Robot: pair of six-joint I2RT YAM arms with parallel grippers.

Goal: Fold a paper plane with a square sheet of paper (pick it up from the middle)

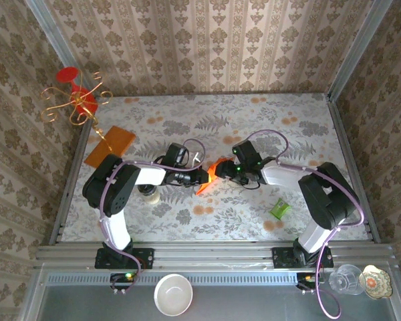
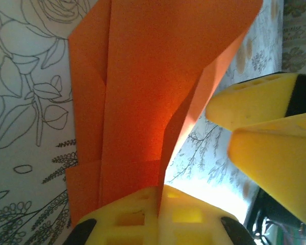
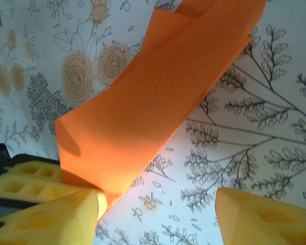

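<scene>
The paper [image 3: 143, 117] is bright orange. The robot fingers [image 2: 255, 104] are yellow. The table [image 1: 187, 214] is white with grey leaves and orange flowers.

Top external: you look down from above and behind the arm bases, far enough back to take in the whole table [image 1: 187, 114] and its walls.
Left wrist: you sit right at the left gripper [image 2: 160, 196], looking along the folded red-orange paper [image 2: 143, 76] towards the right gripper [image 2: 219, 127].
Right wrist: you sit very near the right gripper [image 3: 158, 214], looking down at the tabletop and facing the opposite way.
Shared: all three views hold the paper at mid-table, and each wrist view catches the other arm's yellow fingers.
</scene>
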